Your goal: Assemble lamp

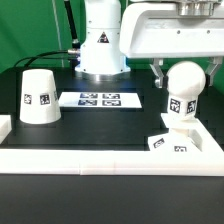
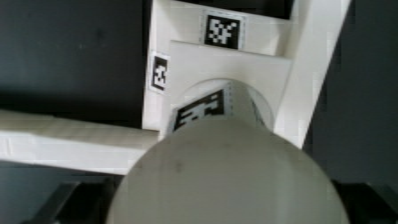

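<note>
The white ball bulb (image 1: 186,80) stands upright, its tagged stem (image 1: 177,106) set down into the small blocky base (image 1: 168,141) near the exterior view's right front corner. My gripper (image 1: 186,74) reaches down from above with a dark finger (image 1: 160,72) close against each side of the ball, shut on it. In the wrist view the bulb (image 2: 222,175) fills the lower middle, with its stem tag (image 2: 199,110) and the base's tags (image 2: 221,30) beyond it. The tapered shade (image 1: 40,97) stands apart at the exterior view's left, mouth down.
The marker board (image 1: 98,99) lies flat in the middle of the black table. A low white wall (image 1: 90,156) runs along the front and turns up the exterior view's right side beside the base. The arm's white pedestal (image 1: 102,45) stands at the back.
</note>
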Motion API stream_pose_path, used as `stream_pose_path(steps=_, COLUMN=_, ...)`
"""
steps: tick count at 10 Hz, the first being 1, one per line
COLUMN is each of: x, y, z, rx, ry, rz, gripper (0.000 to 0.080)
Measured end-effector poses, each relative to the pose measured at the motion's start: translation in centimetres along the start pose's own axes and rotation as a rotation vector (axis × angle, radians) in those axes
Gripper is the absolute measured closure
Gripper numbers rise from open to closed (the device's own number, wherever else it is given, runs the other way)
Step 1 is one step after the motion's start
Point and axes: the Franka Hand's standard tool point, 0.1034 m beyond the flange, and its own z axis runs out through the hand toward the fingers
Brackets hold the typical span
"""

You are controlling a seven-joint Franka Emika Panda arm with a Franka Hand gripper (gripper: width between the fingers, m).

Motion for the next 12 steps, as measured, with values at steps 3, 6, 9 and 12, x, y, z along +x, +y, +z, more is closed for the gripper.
stream_pose_path(steps=3, x=-0.05, y=0.22, z=-0.02, rx=0.000, ry=-0.004, rz=0.233, gripper=0.0220)
stream_pose_path(steps=6, x=-0.14, y=0.18, z=0.07, rx=0.005, ry=-0.007, rz=0.516, gripper=0.0220)
stream_pose_path(steps=9, x=-0.53, y=0.18, z=0.29, rx=0.020, ry=-0.035, rz=0.799, gripper=0.0220)
stream_pose_path(steps=12, x=-0.65, y=0.06, z=0.39, rx=0.025, ry=-0.046, rz=0.914, gripper=0.0210)
